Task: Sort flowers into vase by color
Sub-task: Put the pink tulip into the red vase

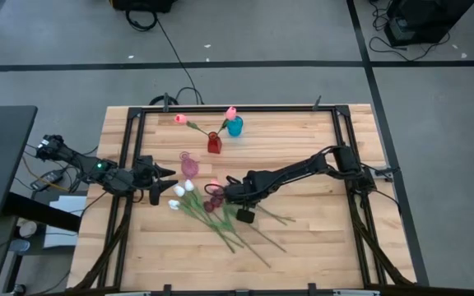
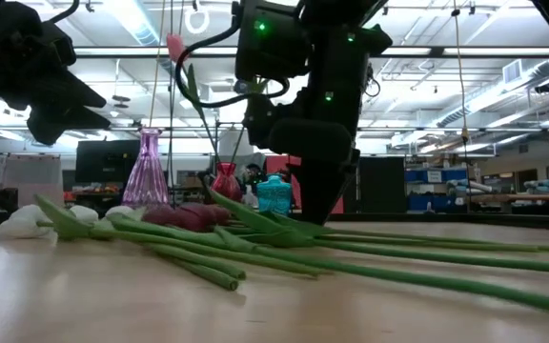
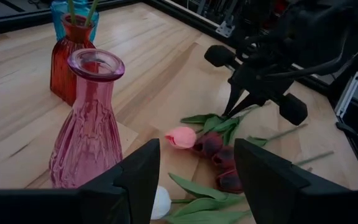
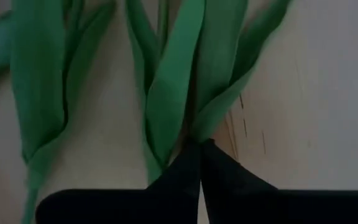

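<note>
A pile of tulips (image 1: pixel 212 210) lies on the table's middle, with white heads (image 1: pixel 179 193), maroon heads (image 3: pixel 219 158) and one pink head (image 3: pixel 182 137). My right gripper (image 4: pixel 201 152) stands shut at the pile's green leaves (image 2: pixel 255 224). My left gripper (image 3: pixel 194 168) hovers open just left of the pile, beside the empty pink glass vase (image 1: pixel 189 167). The red vase (image 1: pixel 214 144) holds two pink tulips and the blue vase (image 1: pixel 234 126) is empty. My right gripper pinches a tulip between its two fingertips at the place where its green leaves fork from the stem (image 4: pixel 194 134). The fingers come from above, pointing down. The flower lies flat on the table among the others. Which head belongs to it I cannot tell.
The three vases stand close together toward the far side of the table (image 1: pixel 303 238). Long stems (image 2: pixel 427 272) trail from the pile toward the near right. A black frame (image 1: pixel 130 148) runs along the table's left, far and right edges.
</note>
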Controlling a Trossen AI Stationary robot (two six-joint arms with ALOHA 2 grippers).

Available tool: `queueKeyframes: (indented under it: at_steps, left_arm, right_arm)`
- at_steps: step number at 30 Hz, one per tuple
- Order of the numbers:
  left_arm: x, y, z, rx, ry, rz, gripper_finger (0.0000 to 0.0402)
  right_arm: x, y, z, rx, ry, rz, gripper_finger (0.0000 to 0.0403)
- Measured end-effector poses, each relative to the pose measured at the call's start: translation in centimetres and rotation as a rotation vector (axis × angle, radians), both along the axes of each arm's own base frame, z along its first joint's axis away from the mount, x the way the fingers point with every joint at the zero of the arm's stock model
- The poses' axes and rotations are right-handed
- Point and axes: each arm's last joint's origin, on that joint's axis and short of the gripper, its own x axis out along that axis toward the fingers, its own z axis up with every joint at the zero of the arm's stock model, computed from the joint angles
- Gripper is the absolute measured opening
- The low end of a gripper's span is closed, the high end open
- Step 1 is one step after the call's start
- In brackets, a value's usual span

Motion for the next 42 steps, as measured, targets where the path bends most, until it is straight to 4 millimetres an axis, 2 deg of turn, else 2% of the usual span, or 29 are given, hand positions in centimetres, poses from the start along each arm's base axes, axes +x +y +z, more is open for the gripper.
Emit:
queueKeyframes:
  at_steps: [6,10,14,18,24,27,33,37,42]
  left_arm:
    - [0.0,0.0,0.0,0.0,0.0,0.0,0.0211]
    - [0.0,0.0,0.0,0.0,0.0,0.0,0.0211]
    - [0.0,0.0,0.0,-0.003,-0.001,0.001,0.0211]
    - [0.0,0.0,0.0,-0.003,-0.002,0.001,0.0211]
    - [0.0,0.0,0.0,-0.015,-0.004,0.005,0.0211]
    - [0.0,0.0,0.0,-0.017,-0.003,0.007,0.0211]
    - [0.0,0.0,0.0,-0.012,-0.002,0.015,0.0211]
    - [0.0,0.0,0.0,-0.013,-0.001,0.017,0.0211]
    - [0.0,0.0,-0.1,-0.014,0.0,0.017,0.0211]
  right_arm:
    - [-1.5,-1.2,1.6,-0.08,0.077,-0.01,0.0005]
    - [-2.9,-2.8,4.9,-0.202,0.084,-0.08,0.0004]
    - [-4.2,-4.1,7.2,-0.263,0.013,-0.109,0.0004]
    - [-4.8,-4.3,9.4,-0.268,-0.217,-0.027,0.0004]
    - [-6.0,-4.3,10.3,-0.313,-0.559,0.145,0.0005]
    - [-6.6,-4.4,10.8,-0.352,-0.7,0.168,0.0005]
    - [-7.6,-5.4,14.0,-0.373,-1.053,0.167,0.0006]
    - [-8.5,-6.5,13.8,-0.291,-1.042,0.112,0.0004]
    - [-9.2,-7.0,9.4,-0.17,-0.713,0.052,0.002]
